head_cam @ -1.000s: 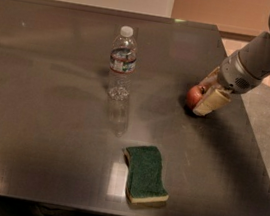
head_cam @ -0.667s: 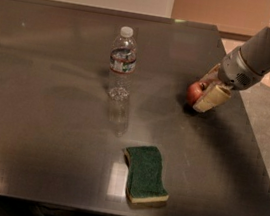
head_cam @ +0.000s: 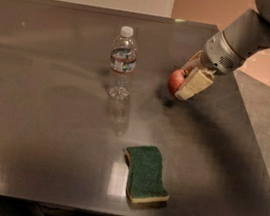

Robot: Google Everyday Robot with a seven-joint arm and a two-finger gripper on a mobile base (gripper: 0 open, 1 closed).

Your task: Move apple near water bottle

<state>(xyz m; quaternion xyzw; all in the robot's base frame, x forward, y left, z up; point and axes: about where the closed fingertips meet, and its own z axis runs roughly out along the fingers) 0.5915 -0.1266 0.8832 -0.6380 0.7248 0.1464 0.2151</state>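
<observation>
Dark table (head_cam: 47,117): nothing resting on it has shifted. Arm (head_cam: 247,36) enters from the upper right and has swung left vs a second ago.

Water bottle (head_cam: 123,60): same spot, left of centre toward the back. Upright, cap up, long axis vertical.

Green sponge (head_cam: 146,175): unmoved near the front edge, well apart from both.

Gripper (head_cam: 183,83): right of the bottle, fingers clamped on the apple (head_cam: 175,80). It has moved left and up. The shadow now sits apart below the apple, so I read it as lifted clear of the table and in transit.

Gap to the bottle has shrunk: near, not yet just beside. Judgement: grasp and lift done, carry partway. Still to do: more leftward travel, lower, release.

Apple orientation: roughly round, no meaningful long axis. Stem not visible, so can't tell which way it points.
</observation>
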